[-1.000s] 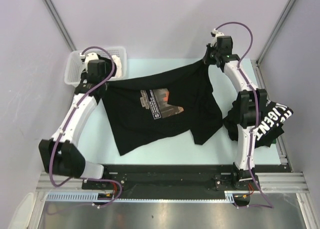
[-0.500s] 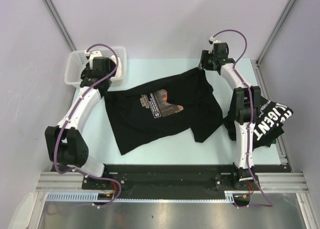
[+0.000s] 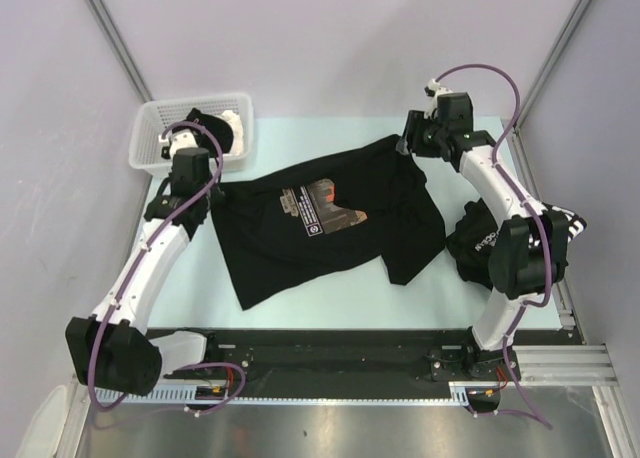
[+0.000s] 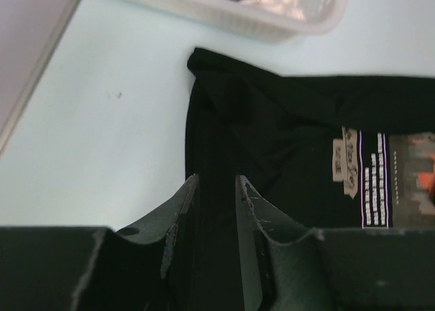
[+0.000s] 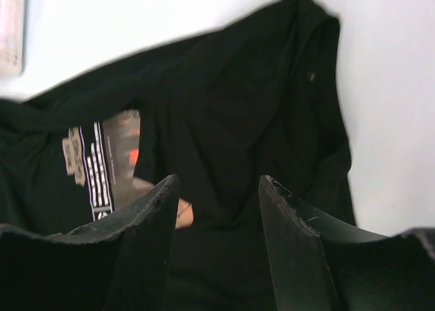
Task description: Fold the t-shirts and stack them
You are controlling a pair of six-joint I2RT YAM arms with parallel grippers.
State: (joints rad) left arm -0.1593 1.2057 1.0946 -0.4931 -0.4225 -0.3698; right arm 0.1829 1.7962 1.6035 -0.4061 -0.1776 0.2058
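Note:
A black t-shirt (image 3: 330, 228) with a reddish-brown chest print (image 3: 322, 210) lies spread over the middle of the table. My left gripper (image 3: 198, 180) hovers over its left edge near the upper left corner, jaws open with only cloth below (image 4: 216, 178). My right gripper (image 3: 408, 146) is open above the shirt's far right corner; in the right wrist view the black shirt (image 5: 258, 121) shows between the wide-apart fingertips (image 5: 217, 178). A second black t-shirt (image 3: 468, 248) with white lettering lies bunched at the right, mostly hidden under my right arm.
A white slotted basket (image 3: 148, 143) stands at the far left corner, just beyond the shirt's corner (image 4: 197, 56), with dark and light cloth inside. Grey walls and metal rails close in the table on both sides.
Both grippers opened and let go of the shirt, which had been stretched between them; it now lies slack. The right elbow swung right over the second shirt, and the left elbow swung toward the front.

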